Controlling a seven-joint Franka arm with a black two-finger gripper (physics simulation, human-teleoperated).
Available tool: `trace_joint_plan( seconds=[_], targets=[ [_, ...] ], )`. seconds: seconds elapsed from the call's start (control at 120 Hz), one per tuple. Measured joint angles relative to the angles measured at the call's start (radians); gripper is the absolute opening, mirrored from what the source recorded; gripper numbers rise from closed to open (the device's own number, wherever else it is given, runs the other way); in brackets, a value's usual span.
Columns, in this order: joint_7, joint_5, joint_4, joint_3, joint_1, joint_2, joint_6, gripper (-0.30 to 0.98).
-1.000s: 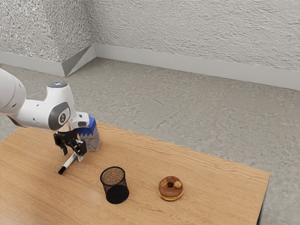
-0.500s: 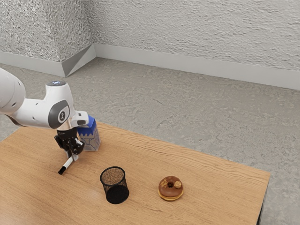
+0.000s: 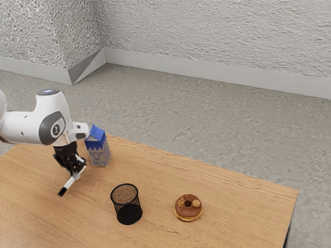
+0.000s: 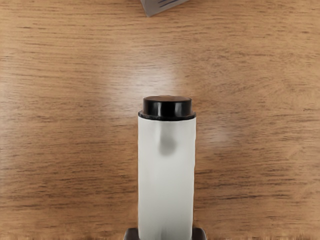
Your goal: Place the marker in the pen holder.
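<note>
One white marker (image 3: 70, 182), black at both ends, is grasped by the pincer (image 3: 76, 174) over the wooden worktop (image 3: 160, 178), apart from the black pen holder (image 3: 128, 207).

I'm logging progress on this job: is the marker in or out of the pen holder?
Out: the marker is gripped in the tool, and the pen holder stands apart from both.

Marker (image 3: 70, 183), lower left of frame: white, black-tipped. Gripper (image 3: 76, 175): black. Arm (image 3: 31, 126), left: white, dark grey accents. Carton (image 3: 99, 156), left of centre: blue top, pale grey sides, blue line drawing. Pen holder (image 3: 127, 204), lower centre: black mesh. Doughnut (image 3: 182, 206), lower right: brown, golden base. Table (image 3: 238, 212): tan woodgrain.
</note>
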Motion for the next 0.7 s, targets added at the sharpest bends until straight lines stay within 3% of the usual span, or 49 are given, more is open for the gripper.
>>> trace_joint_plan(
  seconds=[0.15, 0.225, 0.467, 0.7],
  targets=[
    [-0.009, 0.011, -0.070, -0.024, 0.010, -0.157, 0.065, -0.04],
    [-0.012, 0.016, -0.079, -0.070, 0.039, -0.213, 0.156, -0.05],
    [-0.017, 0.016, -0.126, -0.231, -0.003, -0.324, 0.398, -0.05],
    [-0.006, 0.007, -0.140, -0.332, 0.006, -0.225, 0.603, -0.05]
  ],
)
